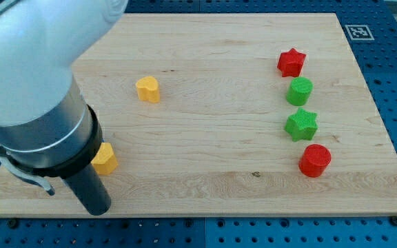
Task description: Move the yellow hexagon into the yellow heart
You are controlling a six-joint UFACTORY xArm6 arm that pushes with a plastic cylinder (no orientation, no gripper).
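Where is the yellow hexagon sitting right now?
The yellow hexagon sits near the board's lower-left corner in the camera view, partly hidden behind the robot arm. The yellow heart lies above it, toward the view's right.

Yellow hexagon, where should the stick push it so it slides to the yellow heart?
Push on the yellow hexagon's lower-left side, coming from the view's bottom left, because the yellow heart sits up and to the right of it. My tip is just below the hexagon, slightly left, so probably only a small shift left is needed first. The arm hides the hexagon's left part.
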